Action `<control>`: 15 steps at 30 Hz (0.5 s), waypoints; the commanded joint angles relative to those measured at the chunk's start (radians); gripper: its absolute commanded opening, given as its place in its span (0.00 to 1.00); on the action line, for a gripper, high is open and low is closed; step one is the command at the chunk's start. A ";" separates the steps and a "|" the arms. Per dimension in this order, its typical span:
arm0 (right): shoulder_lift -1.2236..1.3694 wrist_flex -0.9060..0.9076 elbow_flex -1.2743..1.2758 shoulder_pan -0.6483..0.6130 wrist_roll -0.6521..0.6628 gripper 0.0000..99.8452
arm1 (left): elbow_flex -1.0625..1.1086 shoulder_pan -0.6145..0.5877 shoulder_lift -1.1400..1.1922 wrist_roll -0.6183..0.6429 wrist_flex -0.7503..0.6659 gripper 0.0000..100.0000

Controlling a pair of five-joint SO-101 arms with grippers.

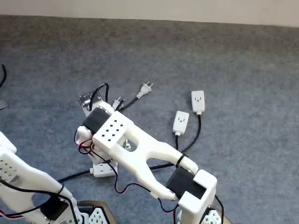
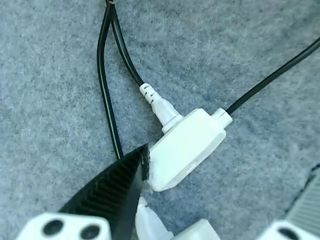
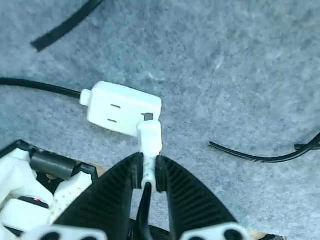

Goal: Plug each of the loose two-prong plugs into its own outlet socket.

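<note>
Our right gripper (image 3: 148, 164) pinched the plug (image 3: 149, 137) by its body; we judged it light, rigid, best gripped there.

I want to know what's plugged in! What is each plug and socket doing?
held plug: pinched in right gripper, not plugged in
near socket: slots empty
second socket: seated plug in it
loose plug: lying unplugged
middle socket: empty
far socket: empty
</note>
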 commanded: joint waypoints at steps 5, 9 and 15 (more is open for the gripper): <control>-0.008 0.007 -0.056 -0.019 -0.031 0.00 | -0.041 -0.010 -0.008 -0.005 -0.014 0.45; -0.008 0.007 -0.024 -0.024 -0.028 0.00 | -0.044 -0.010 -0.010 -0.005 -0.015 0.45; -0.008 -0.015 0.019 -0.044 -0.034 0.00 | -0.073 -0.012 -0.004 -0.005 -0.014 0.45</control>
